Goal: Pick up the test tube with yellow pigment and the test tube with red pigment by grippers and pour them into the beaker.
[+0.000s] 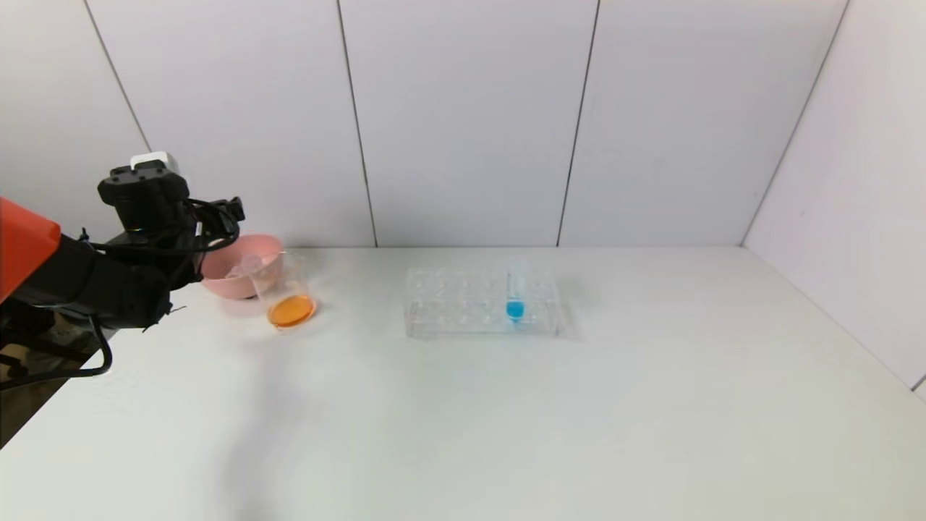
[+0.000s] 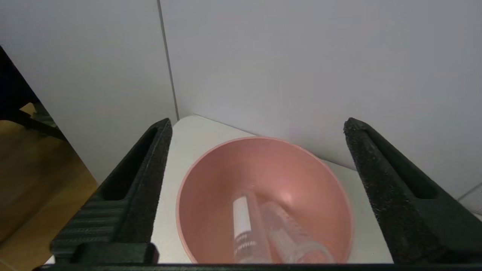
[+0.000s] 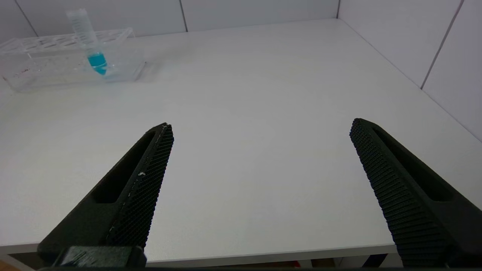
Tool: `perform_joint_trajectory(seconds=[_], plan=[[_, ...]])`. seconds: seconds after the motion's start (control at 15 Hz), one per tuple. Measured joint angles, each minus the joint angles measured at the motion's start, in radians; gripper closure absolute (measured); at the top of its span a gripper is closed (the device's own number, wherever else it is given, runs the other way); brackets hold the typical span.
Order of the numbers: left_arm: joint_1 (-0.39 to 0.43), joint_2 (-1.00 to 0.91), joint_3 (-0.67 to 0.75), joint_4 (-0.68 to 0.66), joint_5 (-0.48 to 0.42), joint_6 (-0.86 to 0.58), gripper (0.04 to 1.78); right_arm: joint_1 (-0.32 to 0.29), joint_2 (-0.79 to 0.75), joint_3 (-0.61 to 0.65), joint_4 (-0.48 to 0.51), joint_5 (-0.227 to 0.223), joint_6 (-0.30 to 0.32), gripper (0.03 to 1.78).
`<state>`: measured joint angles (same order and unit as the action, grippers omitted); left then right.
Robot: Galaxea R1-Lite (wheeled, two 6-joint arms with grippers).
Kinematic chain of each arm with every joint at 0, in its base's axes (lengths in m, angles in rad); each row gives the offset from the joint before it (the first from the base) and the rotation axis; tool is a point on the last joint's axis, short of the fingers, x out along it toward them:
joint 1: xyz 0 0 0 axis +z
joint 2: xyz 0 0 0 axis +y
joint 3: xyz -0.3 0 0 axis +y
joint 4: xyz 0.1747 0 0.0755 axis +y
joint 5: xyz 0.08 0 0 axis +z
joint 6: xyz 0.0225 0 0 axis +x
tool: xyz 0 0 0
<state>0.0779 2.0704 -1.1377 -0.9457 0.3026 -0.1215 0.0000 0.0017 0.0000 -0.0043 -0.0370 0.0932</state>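
left claw (image 2: 256, 188) spread wide, nothing held, poised above pink bowl (image 2: 196, 180) at far-left of tabletop (image 1: 506, 420). two emptied clear tubes lying side by side in bowl: one with white label strip (image 2: 243, 226), other plain (image 2: 290, 237); long axes running from bowl centre back toward claw base, directly below and between the fingers. no yellow or red pigment visible in either, so cannot tell which is which. beaker (image 1: 288, 293) upright just beside bowl, toward tabletop centre, orange liquid pooled in its bottom; judged both pours already made. rack (image 1: 481, 302) well apart toward middle, holding only blue-liquid tube (image 1: 515, 293), upright. right claw (image 3: 260, 180) also wide open, empty, low over near-right edge of tabletop, out of head view, rack far off ahead of it. left arm much the nearer to bowl and beaker. likely little left beyond withdrawing the left arm; risk of brushing beaker on the way.
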Motion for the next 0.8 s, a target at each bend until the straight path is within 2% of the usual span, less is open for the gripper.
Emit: perform_joint_trajectory(seconds=[0.2,0.4,0.53,0.8], plan=[[-0.032,-0.118,0.072,0.008,-0.013,0.001,0.06,0.000,0.000,0.000,0.000,-0.001,0.000,0.10],[-0.083,-0.273,0.222,0.012,-0.123,-0.001,0.06,0.000,0.000,0.000,0.000,0.000,0.000,0.10],[-0.151,-0.382,0.314,0.009,-0.176,0.002,0.06,0.000,0.000,0.000,0.000,0.000,0.000,0.10],[-0.262,-0.607,0.444,0.010,-0.193,0.090,0.06,0.000,0.000,0.000,0.000,0.000,0.000,0.10]])
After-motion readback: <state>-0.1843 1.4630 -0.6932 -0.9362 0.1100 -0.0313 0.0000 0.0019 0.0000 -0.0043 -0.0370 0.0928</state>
